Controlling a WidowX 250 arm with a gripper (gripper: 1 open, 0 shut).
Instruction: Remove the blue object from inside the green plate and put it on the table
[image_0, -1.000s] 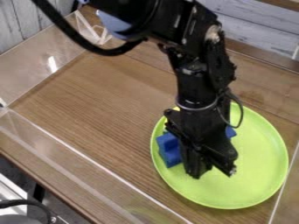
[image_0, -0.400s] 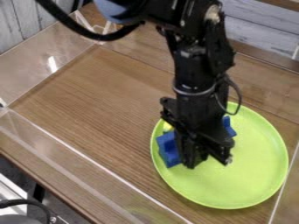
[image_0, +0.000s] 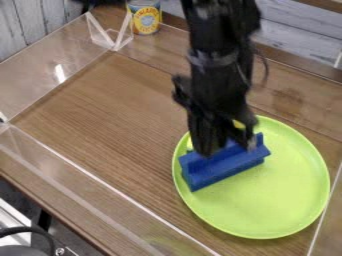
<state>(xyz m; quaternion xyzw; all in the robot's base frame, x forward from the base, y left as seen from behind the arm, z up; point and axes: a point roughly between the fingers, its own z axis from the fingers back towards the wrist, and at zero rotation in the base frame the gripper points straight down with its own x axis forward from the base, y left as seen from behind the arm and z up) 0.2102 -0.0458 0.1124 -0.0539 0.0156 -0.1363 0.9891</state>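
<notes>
The blue object (image_0: 225, 166) lies in the left half of the green plate (image_0: 287, 200), its long side running from lower left to upper right and its whole front face showing. My gripper (image_0: 222, 146) points straight down, shut, with its dark fingertips level with the block's top edge. Nothing shows between the fingers. Whether they touch the block's ridge I cannot tell. The plate sits at the right front of the wooden table (image_0: 114, 110).
Low clear acrylic walls (image_0: 54, 175) border the table on the left and front. A yellow-labelled can (image_0: 144, 17) and a clear triangular stand (image_0: 110, 34) are at the far edge. The plate's right rim lies close to the table's right side.
My gripper has risen and shifted slightly left, uncovering the blue block's front face. The block sits at about the same spot on the plate as before.
</notes>
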